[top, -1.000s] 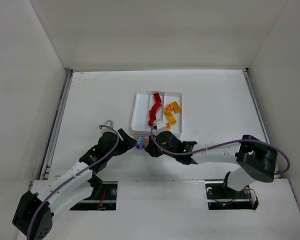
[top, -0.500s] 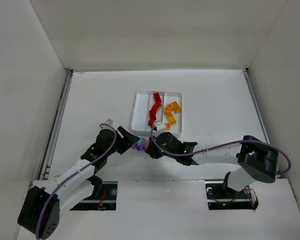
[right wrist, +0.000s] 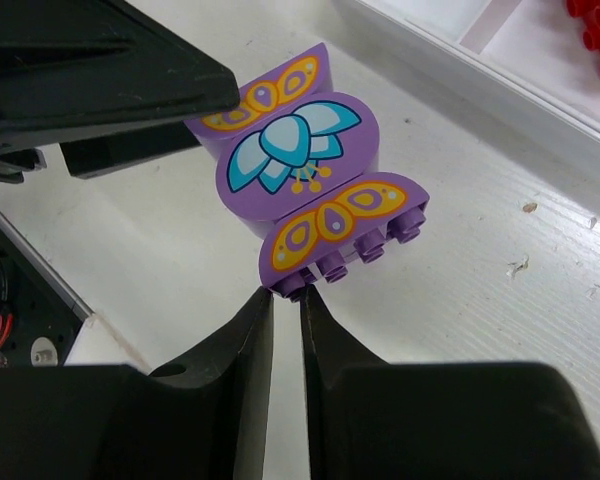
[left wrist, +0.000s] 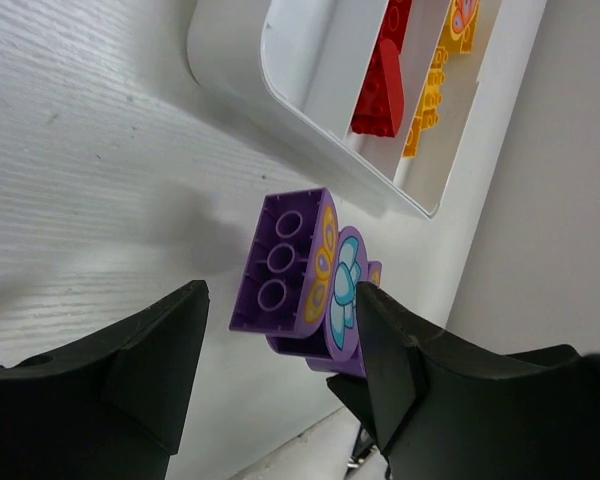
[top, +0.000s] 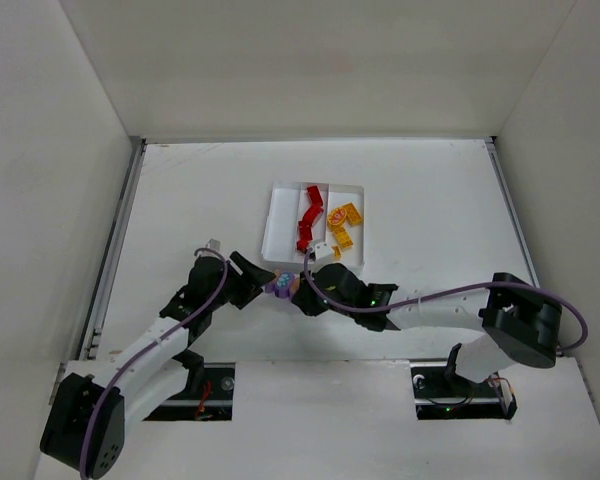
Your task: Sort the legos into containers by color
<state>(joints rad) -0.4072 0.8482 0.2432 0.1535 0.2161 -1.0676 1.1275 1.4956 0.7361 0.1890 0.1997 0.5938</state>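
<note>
A purple lego (top: 278,287) (right wrist: 300,190) printed with a blue flower and orange wings hangs just above the table, in front of the white tray's near end. My right gripper (right wrist: 285,297) (top: 292,291) is shut on a corner stud of it. My left gripper (left wrist: 280,300) (top: 263,281) stands open with one finger on each side of the same lego (left wrist: 290,270), its right finger close to the printed face. The containers are compartments of the tray (top: 270,228). Red legos (top: 308,222) lie in the middle one and yellow-orange legos (top: 342,226) in the right one.
The tray's near corner (left wrist: 230,60) lies a short way beyond the purple lego, with red (left wrist: 380,85) and yellow (left wrist: 440,80) bricks inside. Both arms meet at the middle of the table, near its front. White walls enclose the table.
My left gripper has turned a little beside the purple lego, and its jaws now flank it. The right gripper and the lego have stayed almost in place.
</note>
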